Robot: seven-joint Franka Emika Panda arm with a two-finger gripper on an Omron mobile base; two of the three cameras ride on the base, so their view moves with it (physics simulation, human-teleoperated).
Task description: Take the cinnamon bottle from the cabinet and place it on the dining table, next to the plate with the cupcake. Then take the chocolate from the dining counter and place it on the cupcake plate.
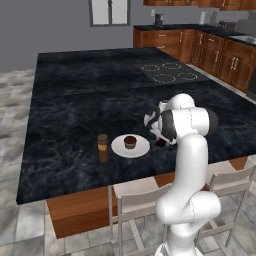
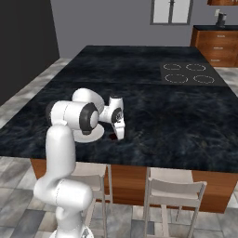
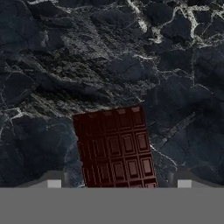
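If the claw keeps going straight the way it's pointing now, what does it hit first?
Most likely the chocolate, which lies flat on the dining counter between the fingertips in the hand view. How much gap remains is hard to judge.

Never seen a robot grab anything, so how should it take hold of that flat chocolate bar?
From straight above, the end effector straddling the chocolate across its two long edges. It lies flat and thin on the dining counter, so only its narrow width fits between the fingers.
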